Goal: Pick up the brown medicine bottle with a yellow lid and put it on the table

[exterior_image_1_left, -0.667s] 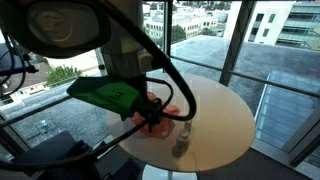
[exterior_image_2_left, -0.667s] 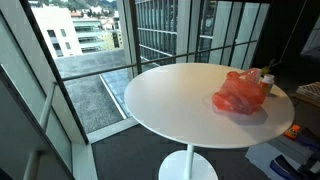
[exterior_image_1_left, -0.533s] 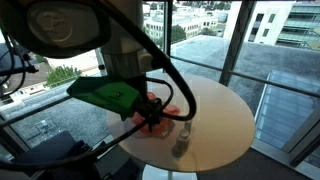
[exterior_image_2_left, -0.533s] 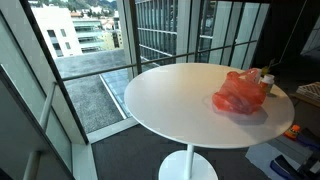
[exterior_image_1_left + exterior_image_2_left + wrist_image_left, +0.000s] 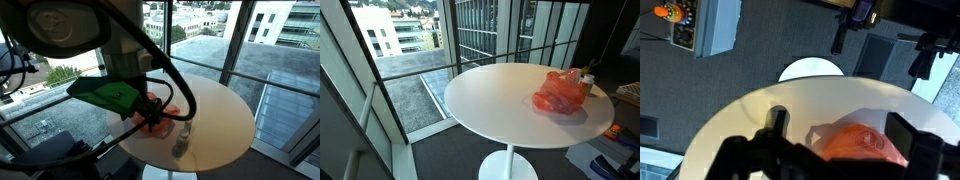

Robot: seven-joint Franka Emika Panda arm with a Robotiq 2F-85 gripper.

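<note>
The red bag lies near the right edge of the table; the brown medicine bottle stands just beside it; probably light, stiff, slippery; grip its body below the lid; the jaws are wide, empty.

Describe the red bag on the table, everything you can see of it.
The red bag is a soft, crumpled pouch, red-pink with an orange tinge, looking like thin plastic. It lies slumped on the round white table near one edge. A small bottle with a yellowish top stands on the table beside it. In the wrist view the bag lies under the open gripper; contact is unclear.
</note>
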